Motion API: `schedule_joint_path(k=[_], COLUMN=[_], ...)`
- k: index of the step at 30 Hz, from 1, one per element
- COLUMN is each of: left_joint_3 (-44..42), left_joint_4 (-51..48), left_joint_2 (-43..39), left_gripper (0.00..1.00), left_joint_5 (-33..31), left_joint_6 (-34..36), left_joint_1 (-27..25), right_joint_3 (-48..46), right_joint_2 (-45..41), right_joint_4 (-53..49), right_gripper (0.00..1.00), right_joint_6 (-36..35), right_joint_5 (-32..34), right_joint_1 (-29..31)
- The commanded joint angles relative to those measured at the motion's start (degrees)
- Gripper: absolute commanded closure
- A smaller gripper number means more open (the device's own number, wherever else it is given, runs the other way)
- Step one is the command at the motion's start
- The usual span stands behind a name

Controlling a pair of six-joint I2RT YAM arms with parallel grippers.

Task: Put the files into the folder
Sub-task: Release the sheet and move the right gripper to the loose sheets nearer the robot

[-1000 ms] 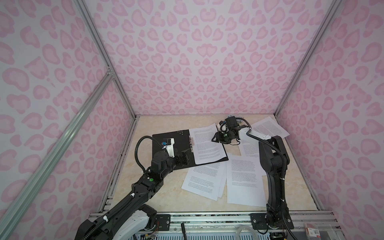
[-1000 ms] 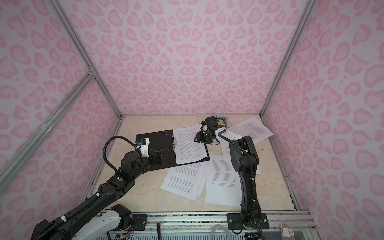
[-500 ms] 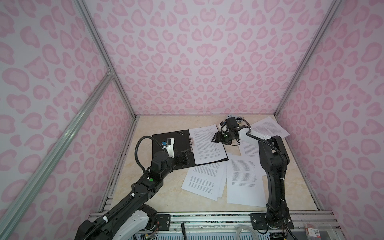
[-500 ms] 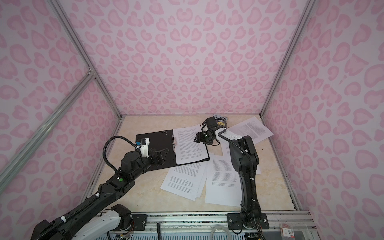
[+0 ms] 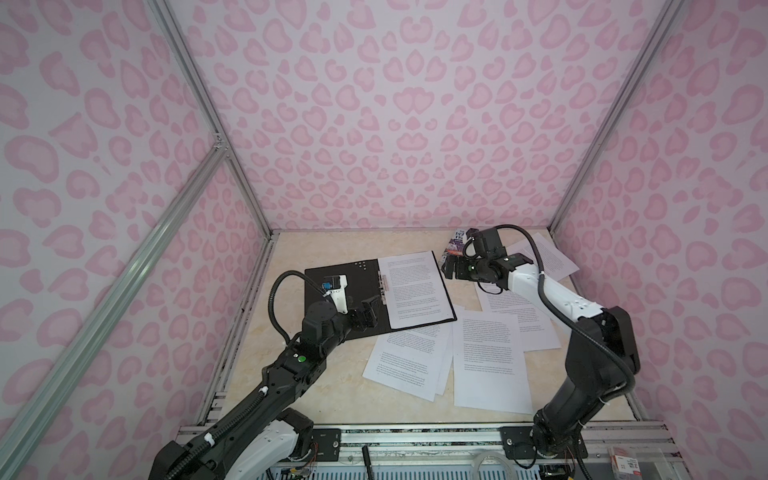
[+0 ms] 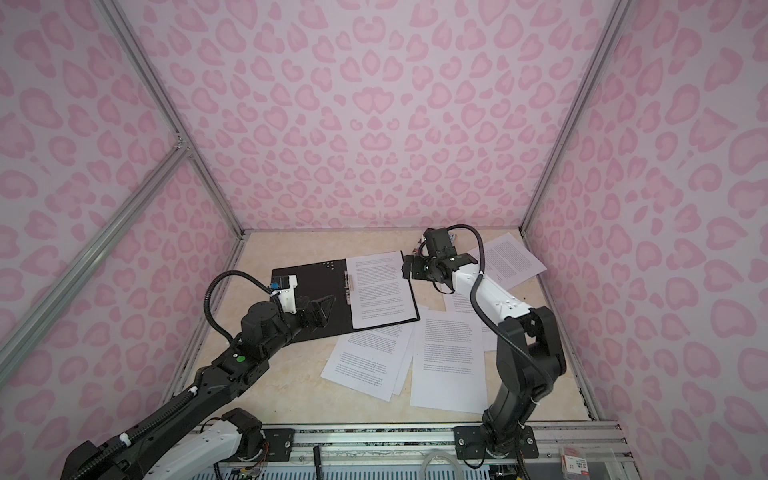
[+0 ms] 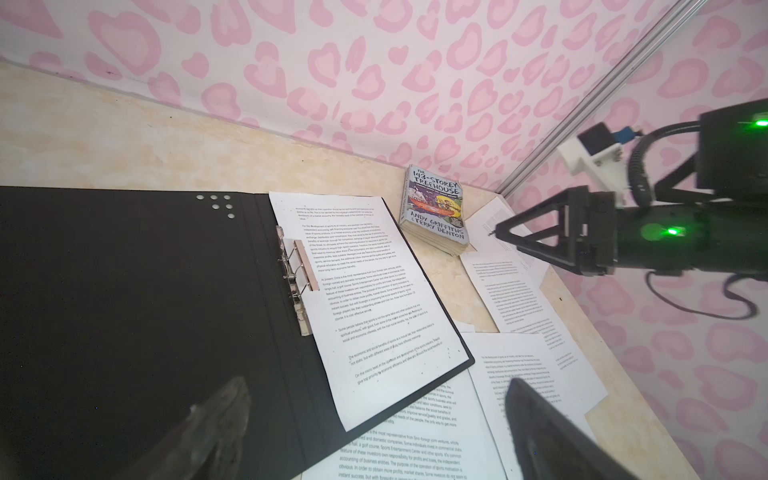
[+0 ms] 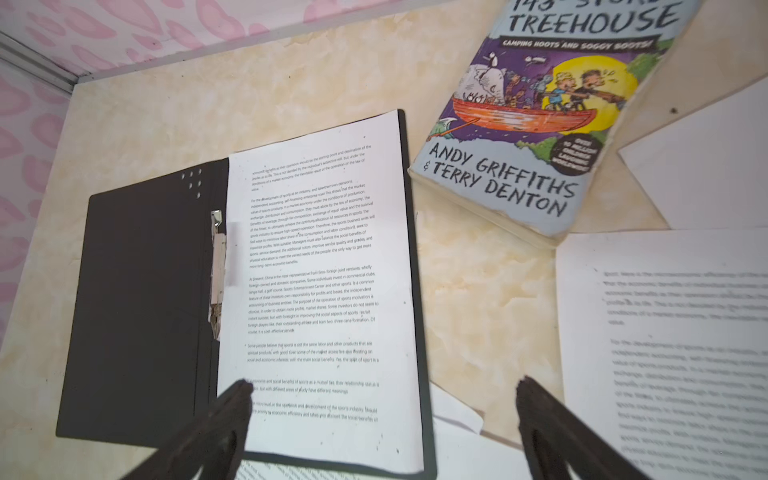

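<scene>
Now the right tool (image 5: 449, 269) hangs wide open, empty, beside the folder (image 5: 361, 282); loose files (image 5: 490, 361) lie at its five o'clock, long axes twelve-to-six, nearer this arm.

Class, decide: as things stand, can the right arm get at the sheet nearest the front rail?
Probably yes: that sheet lies uncovered with nothing on it, and the right gripper is open and empty.

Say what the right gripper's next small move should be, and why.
Probably swing the right gripper, open and empty near the folder, toward a loose sheet: only one printed sheet lies in the folder, and several lie on the table.
</scene>
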Motion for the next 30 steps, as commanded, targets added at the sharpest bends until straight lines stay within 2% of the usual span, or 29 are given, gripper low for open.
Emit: schedule_joint_path(k=[1,3,5,7,10,12,15,18,20,22,27,30], left_joint_3=[1.6,3.2,4.4,5.1,4.8,4.2,1.8,-1.6,-3.1,-4.2,-7.2,-7.5], left_joint_4=[-2.4,-6.1,-10.1,-16.9,-27.0,-34.9,-41.9,-41.2,-40.8,-40.0,-33.7,-33.7], left_joint_2=[-0.3,-1.2,-2.3,-4.3,-7.5,-8.9,-9.6,-8.9,-7.7,-6.1,-0.8,0.9], left_gripper=[0.02,0.02,0.01,0.0,0.0,0.0,0.01,0.02,0.02,0.02,0.01,0.01], left_joint_5=[0.0,0.0,0.7,2.3,6.7,6.9,9.9,14.1,12.9,12.5,16.9,16.6], left_joint_6=[-1.0,-2.8,-4.1,-6.0,-6.7,-7.7,-9.5,-13.7,-14.8,-15.0,-15.7,-15.0], left_joint_1=[0.1,0.1,0.1,0.1,0.1,0.1,0.0,0.0,0.0,0.0,-0.1,-0.1], right_joint_3=[-6.4,-10.3,-12.6,-15.8,-24.0,-27.9,-32.2,-32.8,-33.1,-33.0,-32.9,-32.1], right_joint_2=[-5.9,-9.2,-10.9,-12.3,-15.7,-16.7,-16.3,-14.0,-12.5,-11.6,-8.6,-6.7], right_joint_4=[3.2,2.6,-0.3,-0.6,6.0,10.1,16.5,19.4,21.2,22.8,25.1,25.8], right_gripper=[0.01,0.01,0.01,0.01,0.01,0.01,0.07,0.09,0.09,0.09,0.12,0.12], right_joint_6=[1.6,2.9,3.2,3.3,4.3,4.1,3.8,2.9,3.2,3.4,3.9,4.0], right_joint_5=[5.8,4.5,7.6,7.8,1.9,-0.5,-4.4,-5.5,-4.6,-7.3,-8.4,-9.0], right_joint_1=[1.4,2.1,3.9,5.1,5.2,6.1,8.1,11.2,14.2,15.7,18.2,19.7])
